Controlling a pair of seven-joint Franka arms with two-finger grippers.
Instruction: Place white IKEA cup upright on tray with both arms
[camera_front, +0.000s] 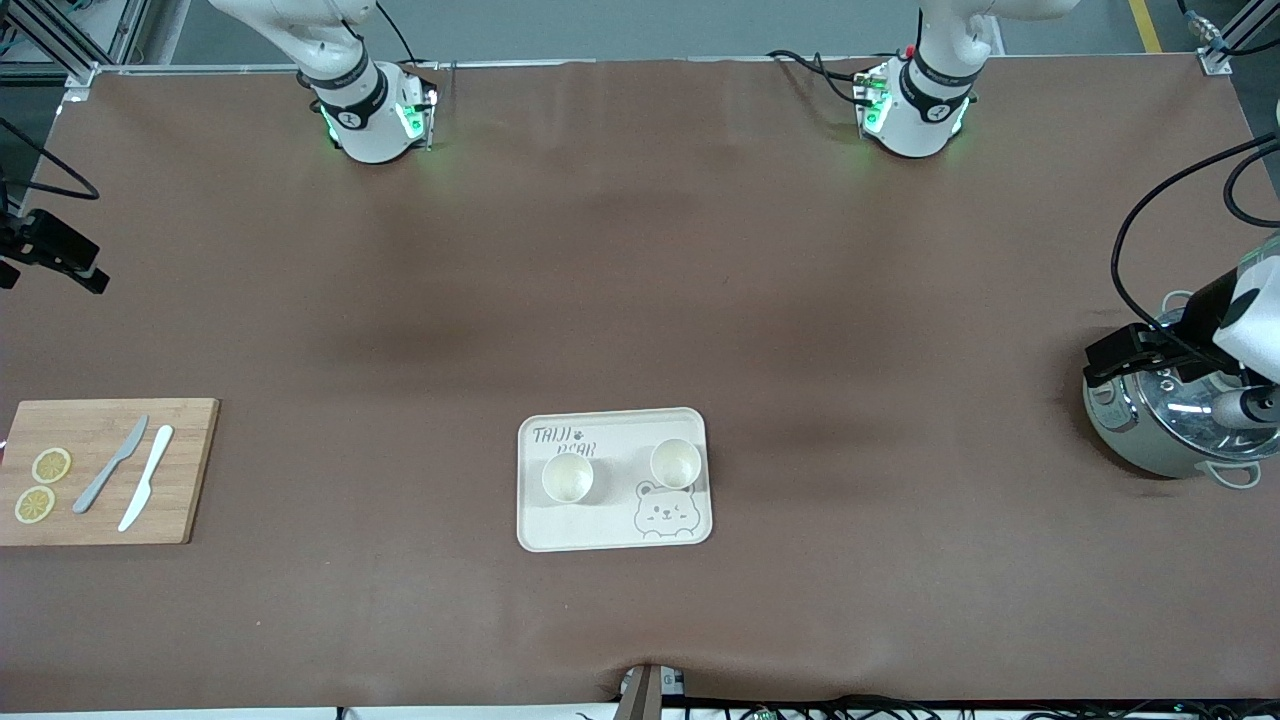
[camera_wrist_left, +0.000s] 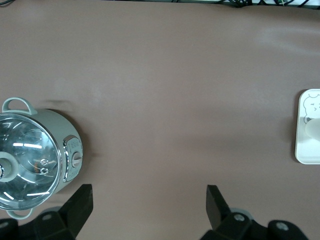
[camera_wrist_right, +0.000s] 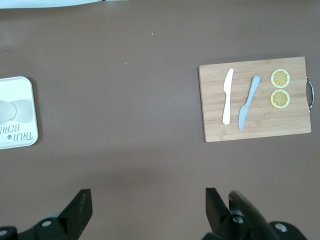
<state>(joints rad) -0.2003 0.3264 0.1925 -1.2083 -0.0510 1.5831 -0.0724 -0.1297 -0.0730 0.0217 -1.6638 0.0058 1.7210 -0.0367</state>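
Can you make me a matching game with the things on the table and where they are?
Things:
1. two cups
2. lemon slices
3. pot
4. white knife

Places:
A. at the left arm's end of the table, under the left gripper, whose fingers are open
B. upright on the tray
C. on the cutting board, beside the grey knife
D. on the cutting board, at its edge toward the right arm's end of the table

Pairs: 1-B, 2-D, 3-A, 4-C
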